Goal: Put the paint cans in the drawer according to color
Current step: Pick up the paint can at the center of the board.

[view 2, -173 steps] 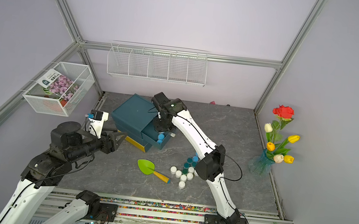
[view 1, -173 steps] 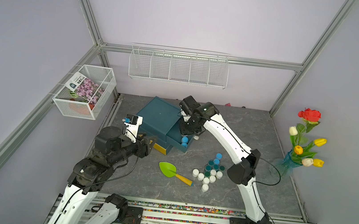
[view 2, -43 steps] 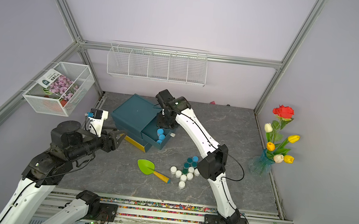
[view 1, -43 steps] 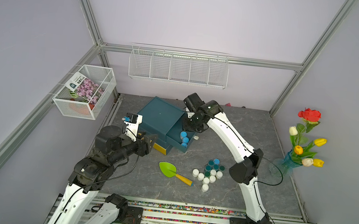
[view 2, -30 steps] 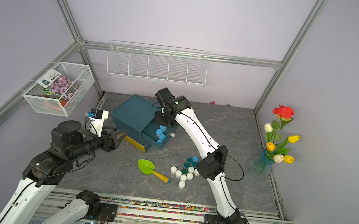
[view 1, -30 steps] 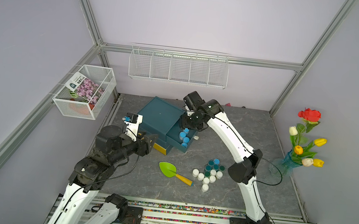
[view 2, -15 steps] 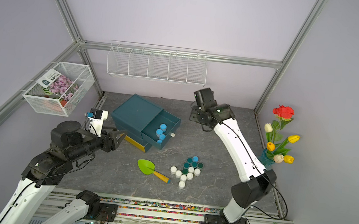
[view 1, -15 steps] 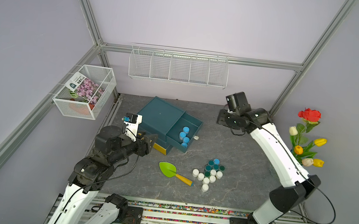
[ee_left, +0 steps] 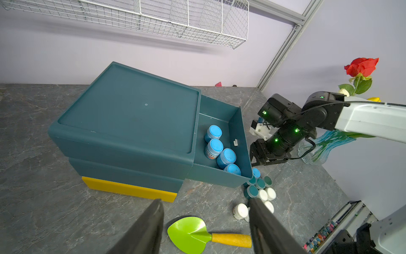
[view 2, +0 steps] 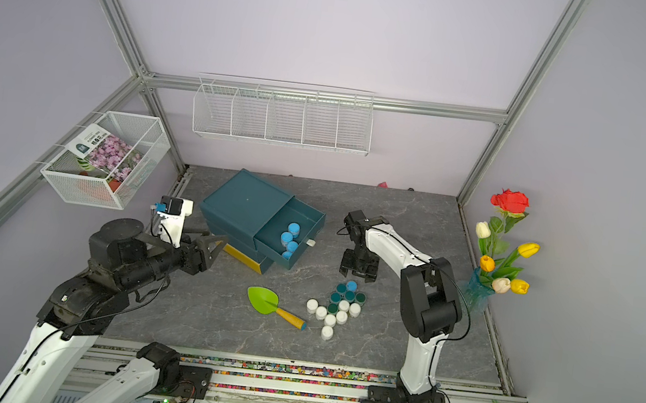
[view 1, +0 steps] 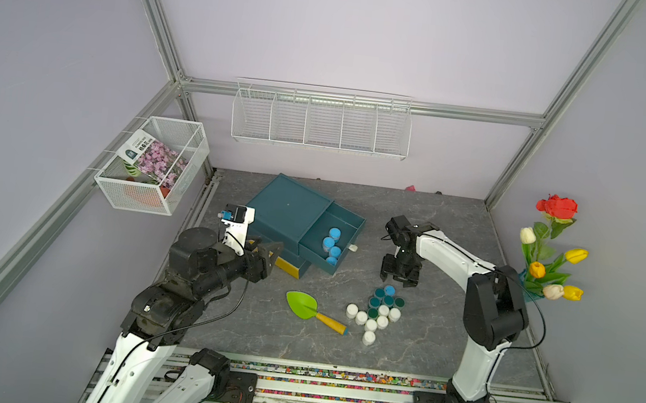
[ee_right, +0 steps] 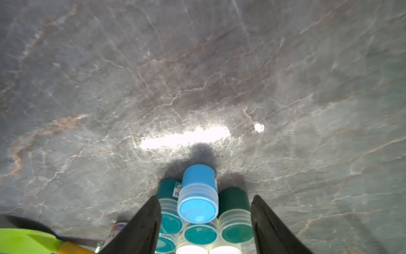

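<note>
Underneath everything, grey veined tabletop [view 1: 254,336]. Rooted at its front edge, left arm [view 1: 192,245] and right arm [view 1: 449,251], both reaching inward. Toward the back left corner, teal drawer cabinet [view 1: 288,211], askew to the edges. Sticking out of it toward the right edge, top drawer [view 1: 346,219], open. Holds four light blue paint cans [view 1: 329,242] upright in a tight row, in the part nearer the front edge. Poking out a little at the cabinet's base, yellow drawer [view 1: 288,267]. Against the right edge, flowers [view 1: 557,206] in a vase.

Near the yellow drawer, left claw [ee_left: 205,202]: fingers spread wide, empty, touching nothing. Between the open drawer and the right edge, right claw [view 1: 398,282]: pointing down, fingers spread, gripping nothing, held just to the back-edge side of the loose cans.

Around the middle of the tabletop, slightly toward the front edge, cluster of paint cans [view 1: 383,310], packed together, all upright. Just beside it on the left-edge side, green trowel [view 1: 302,304] with a yellow handle, lying flat. Within the cluster, white cans [view 1: 371,325] at the front, dark teal cans [view 1: 388,300] behind them. At the very back of the cluster, one light blue can [ee_right: 197,206], touching teal neighbours, lined up between the right claw's fingers [ee_right: 145,220] in the wrist view but clear of both.
</note>
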You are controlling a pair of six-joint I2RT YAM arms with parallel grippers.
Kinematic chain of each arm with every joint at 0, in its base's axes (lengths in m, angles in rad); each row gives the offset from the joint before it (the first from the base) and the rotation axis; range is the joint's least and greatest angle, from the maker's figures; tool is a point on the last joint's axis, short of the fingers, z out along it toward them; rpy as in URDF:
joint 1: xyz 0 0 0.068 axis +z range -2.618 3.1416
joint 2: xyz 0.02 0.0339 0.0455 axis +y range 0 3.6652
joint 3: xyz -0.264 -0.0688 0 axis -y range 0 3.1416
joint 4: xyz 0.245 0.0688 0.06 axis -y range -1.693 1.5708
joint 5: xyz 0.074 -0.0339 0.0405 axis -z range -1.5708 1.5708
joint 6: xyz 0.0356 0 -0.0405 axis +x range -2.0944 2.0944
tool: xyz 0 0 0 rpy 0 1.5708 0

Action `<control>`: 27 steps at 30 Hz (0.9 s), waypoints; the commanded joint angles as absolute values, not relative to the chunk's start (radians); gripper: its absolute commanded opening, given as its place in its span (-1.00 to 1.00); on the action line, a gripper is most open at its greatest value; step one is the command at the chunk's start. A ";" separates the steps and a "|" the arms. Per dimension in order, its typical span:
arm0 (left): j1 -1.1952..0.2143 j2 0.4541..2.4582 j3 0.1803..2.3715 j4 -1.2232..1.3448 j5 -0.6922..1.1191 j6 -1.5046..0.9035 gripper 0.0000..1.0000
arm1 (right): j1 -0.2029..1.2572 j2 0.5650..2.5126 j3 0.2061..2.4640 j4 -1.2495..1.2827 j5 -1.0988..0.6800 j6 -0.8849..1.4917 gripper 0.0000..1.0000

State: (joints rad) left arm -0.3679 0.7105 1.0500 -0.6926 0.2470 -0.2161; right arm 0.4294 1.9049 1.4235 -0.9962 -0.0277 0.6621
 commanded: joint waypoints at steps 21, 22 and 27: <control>-0.374 0.718 1.037 -0.686 0.245 -0.219 0.30 | 0.423 1.839 1.253 -0.845 -0.064 0.860 -0.26; -0.373 0.718 1.036 -0.686 0.245 -0.221 0.30 | 0.422 1.840 1.253 -0.847 -0.061 0.861 -0.34; -0.374 0.717 1.035 -0.686 0.246 -0.219 0.31 | 0.423 1.822 1.263 -0.858 -0.043 0.864 -0.63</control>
